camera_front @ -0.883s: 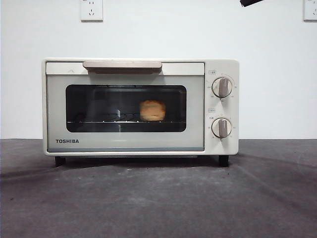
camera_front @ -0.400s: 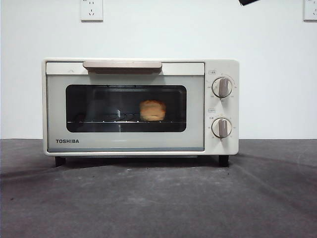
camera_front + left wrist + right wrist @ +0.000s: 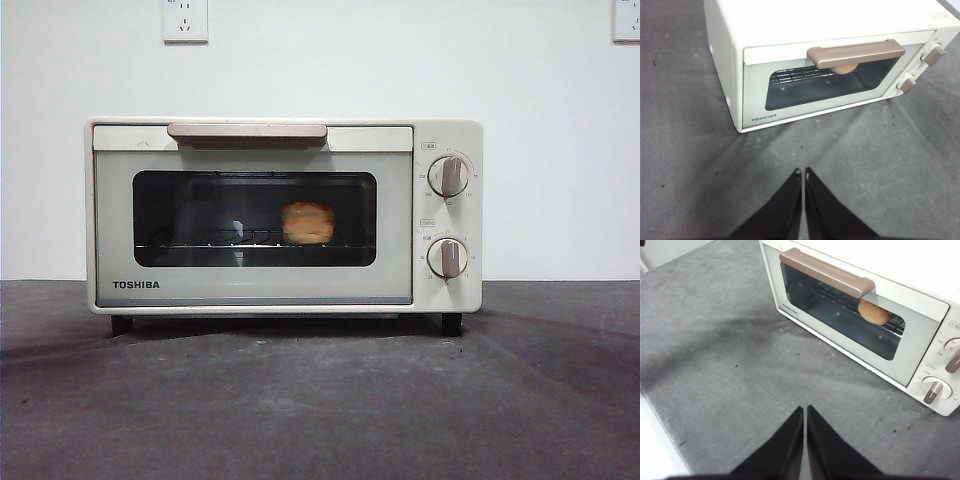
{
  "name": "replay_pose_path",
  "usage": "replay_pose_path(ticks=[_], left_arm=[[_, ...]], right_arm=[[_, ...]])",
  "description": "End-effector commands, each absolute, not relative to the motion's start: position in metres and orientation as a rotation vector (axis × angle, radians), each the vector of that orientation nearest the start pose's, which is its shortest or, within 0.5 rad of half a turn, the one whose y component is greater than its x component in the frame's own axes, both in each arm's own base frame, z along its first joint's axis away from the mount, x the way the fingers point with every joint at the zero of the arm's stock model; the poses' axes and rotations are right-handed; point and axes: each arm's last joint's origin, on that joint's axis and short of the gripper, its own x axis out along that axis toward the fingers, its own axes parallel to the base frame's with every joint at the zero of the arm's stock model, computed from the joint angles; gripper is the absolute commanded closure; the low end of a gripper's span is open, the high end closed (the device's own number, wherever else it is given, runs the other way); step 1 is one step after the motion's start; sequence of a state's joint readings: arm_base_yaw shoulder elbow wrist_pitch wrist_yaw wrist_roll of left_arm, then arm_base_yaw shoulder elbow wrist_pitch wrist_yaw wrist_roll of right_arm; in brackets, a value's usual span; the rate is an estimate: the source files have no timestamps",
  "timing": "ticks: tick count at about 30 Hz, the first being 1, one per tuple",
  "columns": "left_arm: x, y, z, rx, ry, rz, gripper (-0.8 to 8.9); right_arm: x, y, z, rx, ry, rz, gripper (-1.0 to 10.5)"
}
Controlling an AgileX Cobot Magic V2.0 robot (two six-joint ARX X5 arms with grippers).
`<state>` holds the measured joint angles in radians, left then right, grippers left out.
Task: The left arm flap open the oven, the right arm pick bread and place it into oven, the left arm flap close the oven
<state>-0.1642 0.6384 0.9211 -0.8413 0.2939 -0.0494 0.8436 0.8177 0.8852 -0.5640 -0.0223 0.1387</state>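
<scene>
With the bread (image 3: 308, 222) sitting on the rack inside the closed oven (image 3: 285, 215), both grippers (image 3: 803, 172) (image 3: 804, 410) are hovering pinched together, well clear; little risk is remaining beyond the door springing ajar.

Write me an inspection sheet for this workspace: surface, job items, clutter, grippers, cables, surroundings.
Surface: dark grey mat, with small dark specks showing in the wrist views.
Oven: door shut, handle along the top edge, two knobs on the panel beside the door.
Bread: inside on the wire rack, seen through the glass.
Clutter: nothing seen.
Left gripper: shut, empty, over the mat, away from the oven.
Right gripper: shut, empty, over the mat, away from the oven.
Cables: nothing seen.
Surroundings: white wall with two sockets, one at each side.
</scene>
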Motion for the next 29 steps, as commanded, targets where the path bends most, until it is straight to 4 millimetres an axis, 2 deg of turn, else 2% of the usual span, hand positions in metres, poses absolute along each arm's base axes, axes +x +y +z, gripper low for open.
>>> replay_pose_path(ticks=[1, 15, 18, 21, 25, 29], left_arm=[[0.104, -0.026, 0.342, -0.071, 0.545, -0.441, 7.94], [0.104, -0.026, 0.343, -0.071, 0.545, -0.441, 7.94], [0.099, -0.025, 0.344, -0.062, 0.528, -0.444, 7.94], [0.091, -0.022, 0.352, 0.032, 0.395, -0.444, 7.94], [0.086, -0.017, 0.364, 0.078, 0.068, -0.388, 7.94], [0.085, -0.012, 0.353, 0.125, -0.174, -0.283, 7.94]], right_arm=[[0.109, 0.125, 0.33, -0.063, 0.514, 0.817, 9.4], [0.109, 0.125, 0.33, -0.063, 0.514, 0.817, 9.4], [0.109, 0.125, 0.33, -0.063, 0.514, 0.817, 9.4], [0.109, 0.125, 0.33, -0.064, 0.514, 0.817, 9.4], [0.109, 0.125, 0.33, -0.063, 0.514, 0.817, 9.4], [0.109, 0.125, 0.33, -0.064, 0.514, 0.817, 9.4]])
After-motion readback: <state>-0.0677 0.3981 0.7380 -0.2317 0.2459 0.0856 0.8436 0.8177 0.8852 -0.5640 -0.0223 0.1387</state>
